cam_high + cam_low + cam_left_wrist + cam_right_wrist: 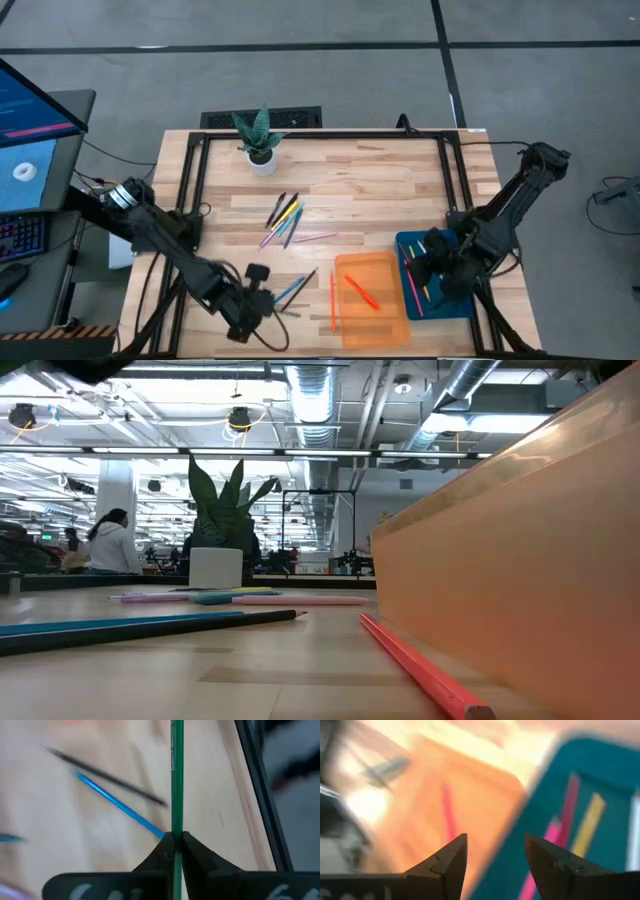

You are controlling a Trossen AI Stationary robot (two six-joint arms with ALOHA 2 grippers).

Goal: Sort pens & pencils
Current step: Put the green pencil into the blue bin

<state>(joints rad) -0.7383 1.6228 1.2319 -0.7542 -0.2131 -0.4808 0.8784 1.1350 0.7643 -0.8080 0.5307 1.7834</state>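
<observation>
My left gripper (268, 292) is near the table's near edge, left of the orange tray (385, 320), and is shut on a green pencil (176, 780). A blue pencil (117, 805) and a black pencil (107, 777) lie flat on the wood beside it. My right gripper (495, 855) is open and hovers over the seam between the orange tray (420, 795) and the blue tray (555, 795), touching nothing. Pink and yellow sticks (587, 825) lie in the blue tray (455, 300). An orange stick (362, 292) lies in the orange tray. More pens (285, 218) lie loose at mid-table. My left gripper pinches the green pencil between its two fingertips (165, 847), partway along its shaft (176, 827). The pencil runs straight through the gap and sticks out on both sides of the fingers. It crosses in front of the blue pencil's end. It is lifted clear of the table.
A potted plant (260, 140) stands at the table's far edge. A red pencil (420, 670) lies on the wood against the orange tray's wall (520, 560). A dark frame (190, 180) runs round the table. A monitor (30, 130) stands off to the left; people sit in the room behind.
</observation>
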